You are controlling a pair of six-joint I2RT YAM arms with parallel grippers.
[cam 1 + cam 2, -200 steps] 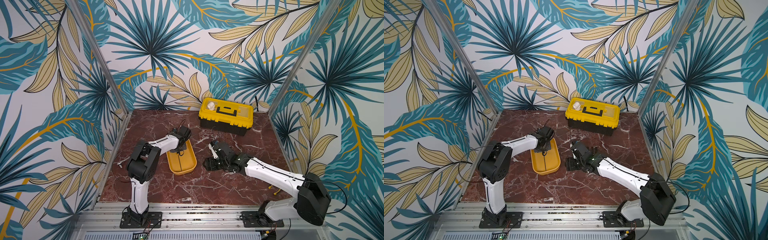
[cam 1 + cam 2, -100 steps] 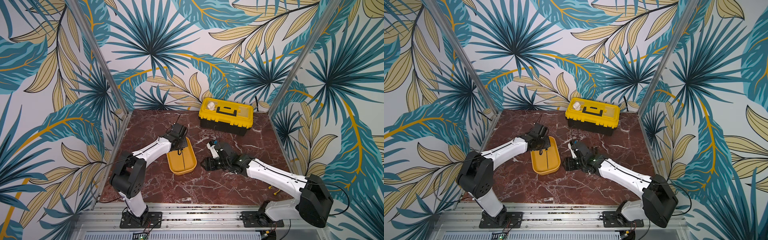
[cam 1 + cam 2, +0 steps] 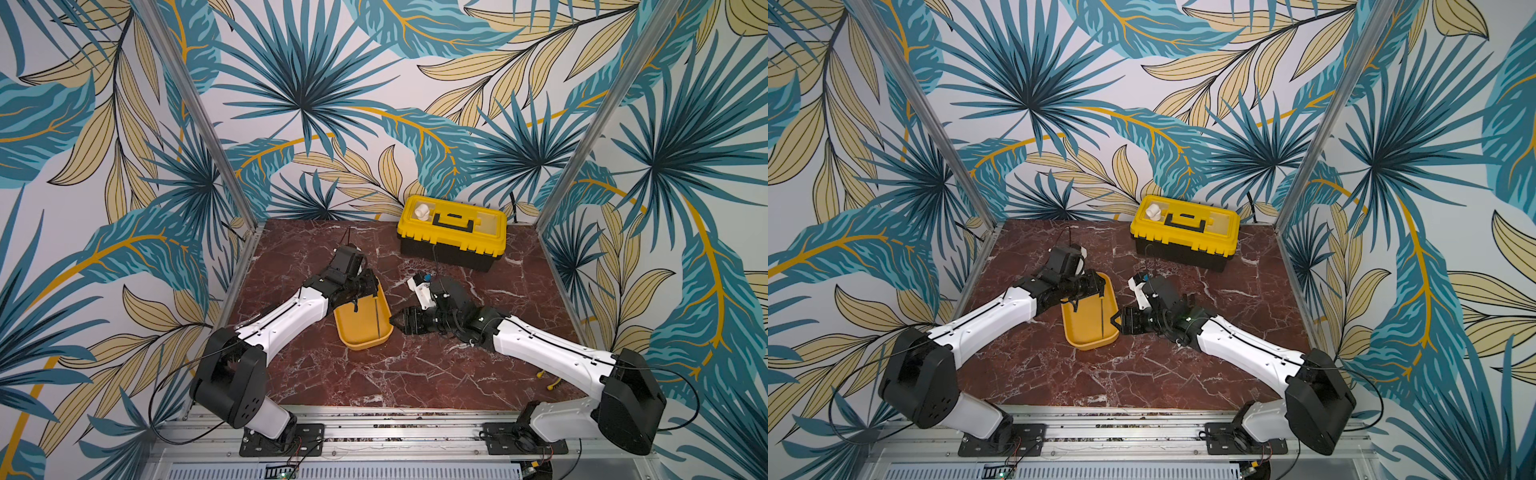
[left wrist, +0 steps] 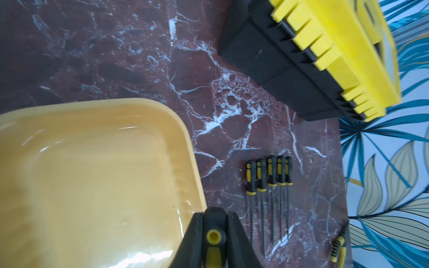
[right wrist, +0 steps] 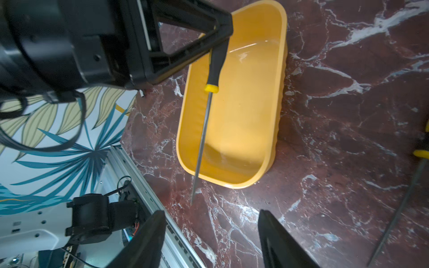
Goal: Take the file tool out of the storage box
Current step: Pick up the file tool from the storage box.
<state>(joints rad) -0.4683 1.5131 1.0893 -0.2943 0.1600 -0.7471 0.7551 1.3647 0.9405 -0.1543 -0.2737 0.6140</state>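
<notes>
**File up in L claw, over tray**

L claw (image 4: 214, 222) is clamped tight on the file (image 5: 211, 88) by its black handle, w/ the yellow butt end poking out between the fingers. The shaft hangs down from the claw, slightly tilted. In both top views it sits over the inside of the tray (image 5: 234, 185). Can't tell if the tip touches the tray floor. The tray lies flat on the worktop (image 3: 415, 374), directly under the L claw, w/ nothing else in it.

R claw (image 5: 211, 211) is spread wide and holds nothing. It is high over the worktop w/ tips aimed at the tray, which sits just ahead of it. The tray's long side is nearest this claw, and they look apart, not touching.

Five more files (image 4: 269, 185) lie in a neat row on the worktop, past the tray's edge from the L claw, handles side by side. The toolbox (image 3: 451, 232), lid down, stands well beyond both claws at the back.
</notes>
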